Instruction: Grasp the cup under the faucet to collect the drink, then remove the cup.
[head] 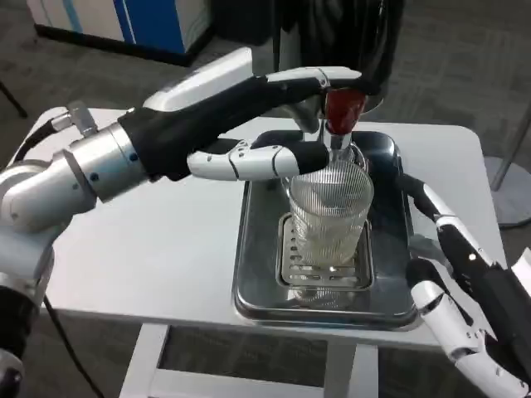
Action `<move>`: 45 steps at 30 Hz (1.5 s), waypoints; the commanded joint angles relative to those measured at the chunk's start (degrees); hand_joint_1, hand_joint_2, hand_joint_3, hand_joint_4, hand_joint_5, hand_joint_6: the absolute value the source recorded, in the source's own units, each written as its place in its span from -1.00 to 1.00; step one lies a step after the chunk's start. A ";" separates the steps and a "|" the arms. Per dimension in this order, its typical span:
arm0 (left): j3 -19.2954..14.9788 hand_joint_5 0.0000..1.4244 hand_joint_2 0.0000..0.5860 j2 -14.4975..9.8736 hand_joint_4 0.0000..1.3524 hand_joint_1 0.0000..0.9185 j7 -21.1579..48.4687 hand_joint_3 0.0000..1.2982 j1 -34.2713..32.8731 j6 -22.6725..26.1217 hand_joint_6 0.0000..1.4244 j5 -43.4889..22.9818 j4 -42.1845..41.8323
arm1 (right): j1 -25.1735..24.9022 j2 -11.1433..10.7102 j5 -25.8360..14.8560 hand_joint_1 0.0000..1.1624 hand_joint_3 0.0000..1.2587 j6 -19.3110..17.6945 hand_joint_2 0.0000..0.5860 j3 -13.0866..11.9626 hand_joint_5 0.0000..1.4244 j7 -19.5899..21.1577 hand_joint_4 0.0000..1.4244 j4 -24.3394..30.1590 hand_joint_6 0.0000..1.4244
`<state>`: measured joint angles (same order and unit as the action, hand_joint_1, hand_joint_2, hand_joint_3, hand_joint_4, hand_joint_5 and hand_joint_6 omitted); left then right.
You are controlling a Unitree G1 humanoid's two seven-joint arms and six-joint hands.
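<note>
A clear ribbed cup [328, 214] stands upright on the drain grate [292, 264] of a steel tray [257, 249], right under the faucet spout [338, 143]. Its lower part looks pale yellowish. My left hand [241, 124] reaches across from the left to the faucet's red handle [344, 106]. Its upper fingers [319, 79] lie over the top of the handle and the thumb [274, 159] stretches below it, just above the cup's rim. My right hand [465, 290] hovers at the tray's right edge, fingers spread, apart from the cup and holding nothing.
The tray sits at the middle of the white table [149, 249], with bare table surface to its left. The dark dispenser body [348, 33] rises behind the tray. A blue and white cabinet [124, 21] stands on the floor far back left.
</note>
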<state>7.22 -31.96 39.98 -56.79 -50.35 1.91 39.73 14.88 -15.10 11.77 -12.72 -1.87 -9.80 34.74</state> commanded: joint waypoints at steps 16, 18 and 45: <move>4.08 -0.80 -0.40 -1.85 -0.83 -1.00 -2.10 -0.72 0.52 -3.76 -0.38 7.36 -0.80 | -1.72 1.59 -1.43 -0.58 -1.00 1.94 0.41 0.77 -1.00 0.10 -1.00 -0.20 -0.77; 4.36 -0.80 -0.40 -1.99 -0.84 -1.00 -2.54 -0.72 0.36 -4.10 -0.40 7.84 -0.56 | -2.13 1.69 -1.23 -0.46 -1.00 1.77 0.31 1.07 -1.00 0.22 -1.00 -0.52 -0.80; 6.04 -0.82 -0.41 -2.64 -0.86 -1.00 -4.87 -0.72 -0.89 -6.37 -0.41 10.31 2.33 | -7.69 2.28 7.50 -0.23 -1.00 8.02 0.17 3.52 -1.00 2.40 -1.00 -6.70 -1.00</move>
<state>10.72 -34.03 32.98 -58.36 -55.78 8.90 41.17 8.38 -13.62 18.74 -5.29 1.05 -8.57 29.03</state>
